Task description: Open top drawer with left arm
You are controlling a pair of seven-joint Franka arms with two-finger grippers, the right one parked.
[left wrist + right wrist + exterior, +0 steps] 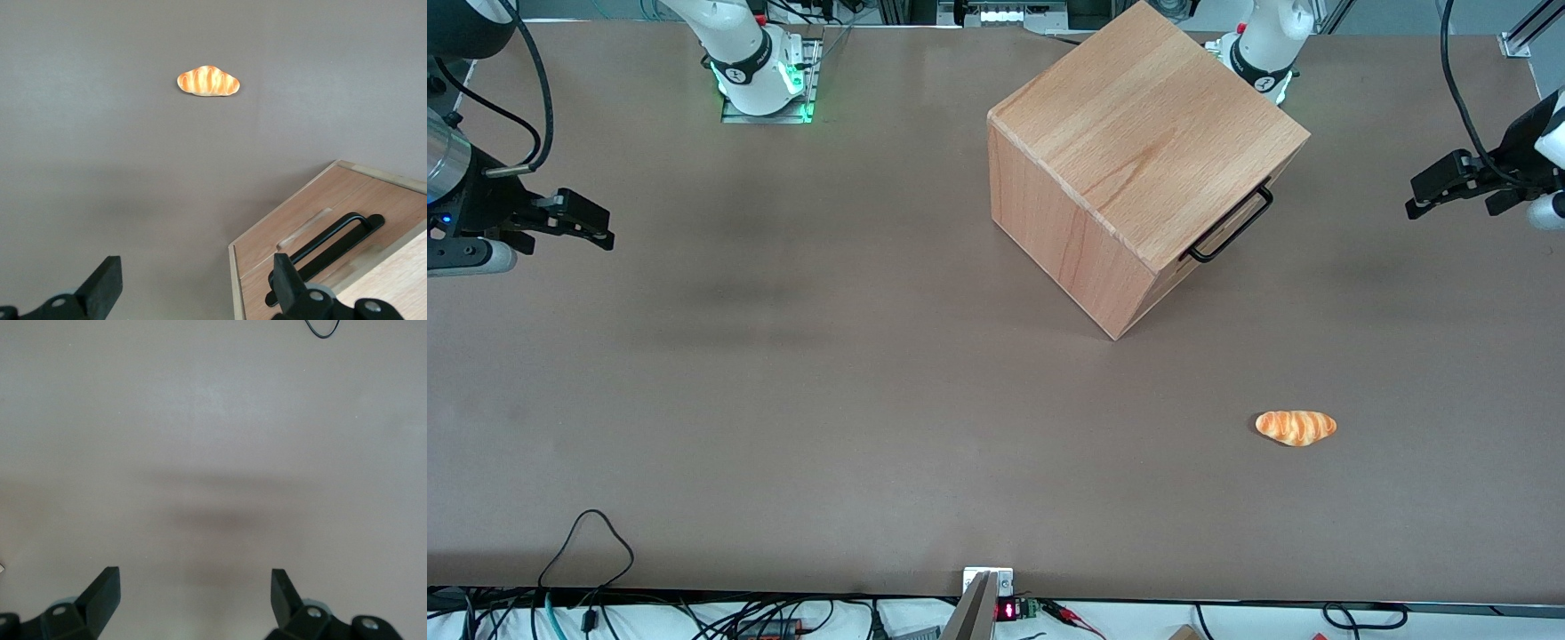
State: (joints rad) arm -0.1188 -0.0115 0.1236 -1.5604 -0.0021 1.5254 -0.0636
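Bare table between gripper (1418,197) and handle (1232,226); bread roll (1296,428) aside

table (783,373): brown, matte | on it: wooden cabinet (1138,142); bread roll (1296,427), well apart

gripper (1416,197) beside cabinet (1138,160); bread (1296,427) nearer camera

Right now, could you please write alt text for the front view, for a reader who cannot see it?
A light beech-wood cube cabinet stands on a brown table, its top drawer shut, with a thin black wire handle. The left arm's black two-finger hand hovers open, apart from it at the table's edge. A small orange toy bread roll lies nearer the camera.
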